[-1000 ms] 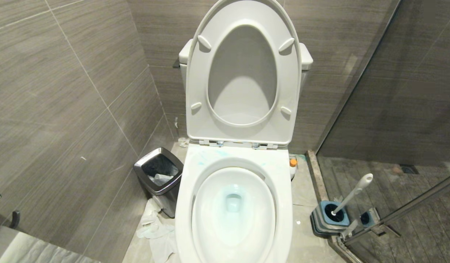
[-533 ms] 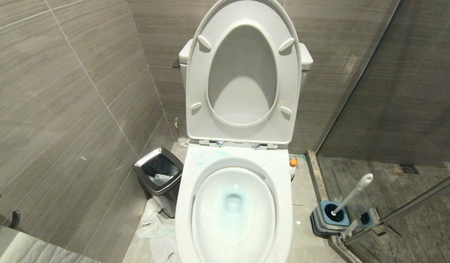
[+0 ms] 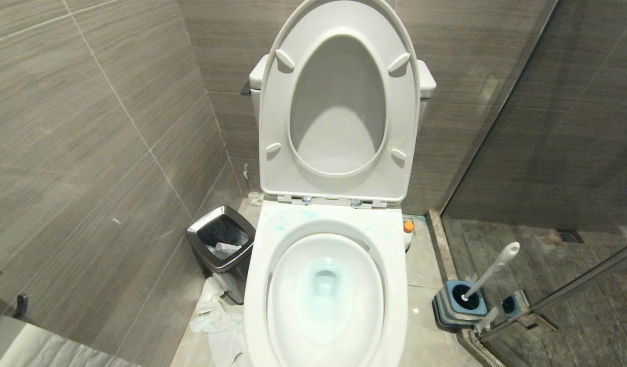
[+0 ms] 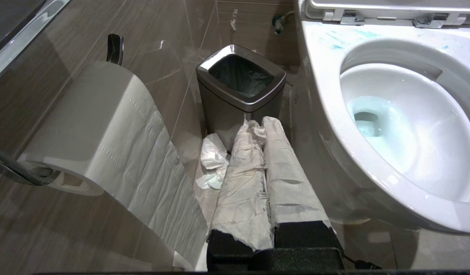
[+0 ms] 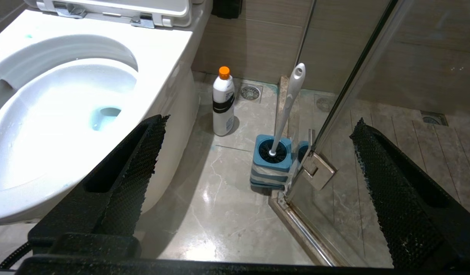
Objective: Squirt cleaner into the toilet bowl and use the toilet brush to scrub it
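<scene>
- Grey wall tiles (image 3: 89, 127) are surrounding the toilet bowl (image 3: 323, 290); turquoise water is sitting in it.
- Left gripper (image 4: 263, 133) is pressing together; right gripper (image 5: 257, 130) is spreading wide, holding nothing.
- Crumpled paper (image 3: 216, 321) is lying on the floor (image 5: 219, 214).

The toilet bowl (image 3: 323, 285) is glossy white ceramic, wet inside. The bin (image 4: 240, 82) has a brushed-metal body and shiny rim. The toilet brush (image 5: 290, 103) handle looks like smooth white plastic. Crumpled paper wraps the left gripper (image 4: 263, 126) fingers; the right gripper (image 5: 257, 126) pads look rough and black.

Toilet bowl (image 3: 326, 306) open, seat (image 3: 338, 102) raised
</scene>
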`<state>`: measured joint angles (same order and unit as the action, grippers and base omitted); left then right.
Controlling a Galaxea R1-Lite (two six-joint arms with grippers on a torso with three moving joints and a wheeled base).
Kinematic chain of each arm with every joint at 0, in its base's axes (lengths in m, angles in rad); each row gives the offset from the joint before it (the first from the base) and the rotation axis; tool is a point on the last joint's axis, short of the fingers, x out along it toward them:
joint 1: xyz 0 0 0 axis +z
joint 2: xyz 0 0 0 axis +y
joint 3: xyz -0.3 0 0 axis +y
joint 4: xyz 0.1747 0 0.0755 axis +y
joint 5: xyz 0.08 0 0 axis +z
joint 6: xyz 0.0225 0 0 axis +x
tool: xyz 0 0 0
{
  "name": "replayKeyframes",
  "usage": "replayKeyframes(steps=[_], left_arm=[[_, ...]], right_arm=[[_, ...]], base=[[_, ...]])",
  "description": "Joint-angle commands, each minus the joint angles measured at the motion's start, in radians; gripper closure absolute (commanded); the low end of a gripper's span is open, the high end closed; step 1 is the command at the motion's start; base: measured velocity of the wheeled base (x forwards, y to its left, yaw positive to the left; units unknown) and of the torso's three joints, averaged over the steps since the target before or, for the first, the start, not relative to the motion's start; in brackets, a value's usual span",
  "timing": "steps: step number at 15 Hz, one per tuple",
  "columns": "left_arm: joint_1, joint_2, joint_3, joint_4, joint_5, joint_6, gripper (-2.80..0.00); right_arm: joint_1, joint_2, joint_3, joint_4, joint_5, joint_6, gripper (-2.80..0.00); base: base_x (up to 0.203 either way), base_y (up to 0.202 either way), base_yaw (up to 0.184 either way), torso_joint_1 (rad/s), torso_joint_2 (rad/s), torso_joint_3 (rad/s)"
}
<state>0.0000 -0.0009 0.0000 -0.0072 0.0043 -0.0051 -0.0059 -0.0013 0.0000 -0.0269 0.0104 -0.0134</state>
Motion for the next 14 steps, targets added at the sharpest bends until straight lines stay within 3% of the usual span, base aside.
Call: replayKeyframes(steps=[1,14], left_arm=[[0.000,0.001,0.006,0.000,0.000,-0.001,0.00],[0.000,0.001,0.007,0.000,0.000,0.000,0.00]], right_arm=[[0.000,0.000,0.011,-0.001,0.000,0.000,-2.80],[0.000,0.000,0.011,-0.001,0.000,0.000,-2.80]], base=[[0.000,0.000,0.000,0.000,0.00,0.000],[0.000,0.000,0.000,0.000,0.00,0.000]])
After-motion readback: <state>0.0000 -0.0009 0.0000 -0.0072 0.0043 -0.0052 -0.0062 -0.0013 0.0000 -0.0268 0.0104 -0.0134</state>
